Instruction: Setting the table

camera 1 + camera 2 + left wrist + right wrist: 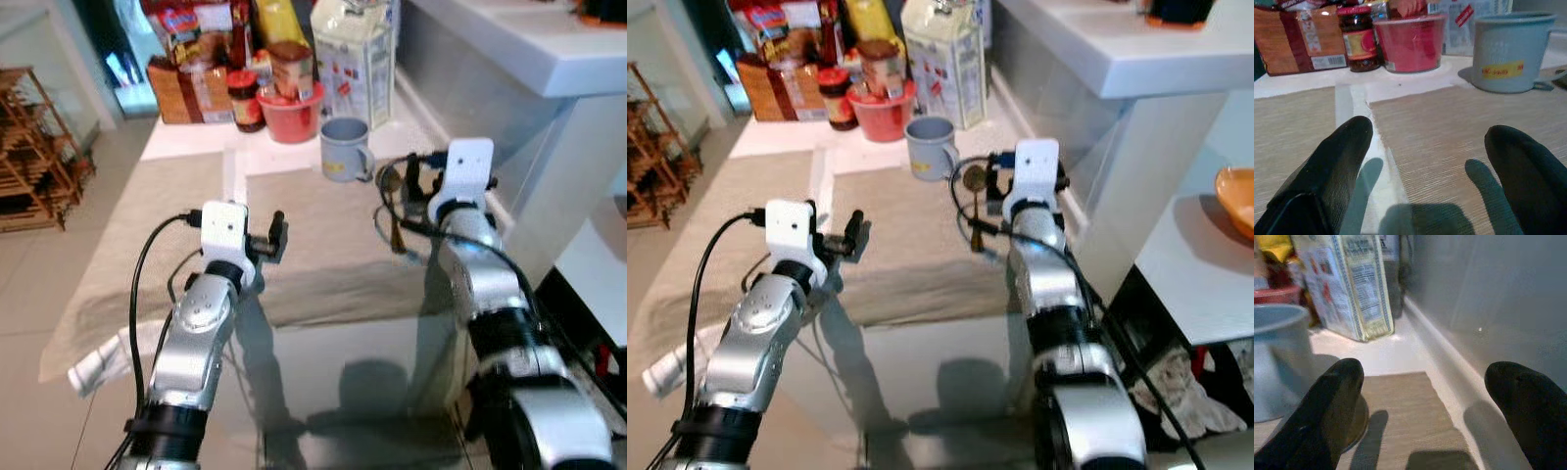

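A grey-blue mug (344,149) stands at the far edge of a beige placemat (313,230) on the table. A brown spoon (973,201) lies on the mat's right side, its bowl toward the mug. My right gripper (411,184) hovers open just above the spoon, close to the white counter wall. In the right wrist view the mug (1276,357) is beside one finger (1334,401), and the spoon's bowl (1359,417) peeks out under it. My left gripper (277,235) is open over the mat's near left corner, with nothing between its fingers (1337,161); the mug (1511,51) is ahead of it.
Behind the mug stand a red bowl (291,117), a dark jar (245,98), a brown packet (186,93) and a tall carton (355,59). A white counter (529,39) borders the table's right side. A wooden rack (29,157) stands at left. An orange bowl (1239,201) sits lower right.
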Robot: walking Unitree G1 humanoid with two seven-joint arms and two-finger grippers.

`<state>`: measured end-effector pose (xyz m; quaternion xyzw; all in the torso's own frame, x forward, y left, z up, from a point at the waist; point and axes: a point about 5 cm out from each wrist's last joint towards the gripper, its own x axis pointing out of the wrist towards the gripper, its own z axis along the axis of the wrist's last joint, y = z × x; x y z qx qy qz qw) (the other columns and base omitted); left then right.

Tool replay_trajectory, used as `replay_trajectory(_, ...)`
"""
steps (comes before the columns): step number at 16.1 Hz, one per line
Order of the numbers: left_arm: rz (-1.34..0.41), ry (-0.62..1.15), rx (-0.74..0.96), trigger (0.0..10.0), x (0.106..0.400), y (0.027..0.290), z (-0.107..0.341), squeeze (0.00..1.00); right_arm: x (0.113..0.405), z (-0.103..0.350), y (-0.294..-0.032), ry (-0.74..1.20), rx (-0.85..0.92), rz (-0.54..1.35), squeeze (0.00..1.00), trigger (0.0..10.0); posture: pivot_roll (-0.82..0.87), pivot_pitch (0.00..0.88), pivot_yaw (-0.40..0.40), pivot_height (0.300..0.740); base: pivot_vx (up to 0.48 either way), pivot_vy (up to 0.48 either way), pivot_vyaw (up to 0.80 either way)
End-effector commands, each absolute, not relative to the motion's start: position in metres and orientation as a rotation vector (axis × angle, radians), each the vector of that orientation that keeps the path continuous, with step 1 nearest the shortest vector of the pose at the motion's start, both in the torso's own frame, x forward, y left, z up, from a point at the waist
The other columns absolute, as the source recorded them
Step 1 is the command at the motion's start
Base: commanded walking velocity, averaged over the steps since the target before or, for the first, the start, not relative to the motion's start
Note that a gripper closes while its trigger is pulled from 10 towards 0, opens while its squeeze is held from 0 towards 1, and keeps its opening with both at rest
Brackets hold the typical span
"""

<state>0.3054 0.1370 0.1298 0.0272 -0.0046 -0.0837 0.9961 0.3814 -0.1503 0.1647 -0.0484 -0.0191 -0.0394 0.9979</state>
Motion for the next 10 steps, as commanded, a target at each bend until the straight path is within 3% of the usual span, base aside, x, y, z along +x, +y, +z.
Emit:
replay_trajectory(1, -0.157, -0.024, 0.076, 10.0, 0.304, 0.142, 0.135, 0.00, 0.389, 0.175, -0.143, -0.068, -0.088, -0.062, 0.00, 10.0, -0.02, 0.000, 0.090, 0.740, 0.000, 0.000, 0.00)
replay_trajectory(10, -0.136, -0.025, 0.085, 10.0, 0.299, 0.145, 0.135, 0.00, 0.405, 0.194, -0.119, 0.035, -0.094, -0.059, 0.00, 10.0, -0.01, 0.000, 0.063, 0.740, 0.000, 0.000, 0.00)
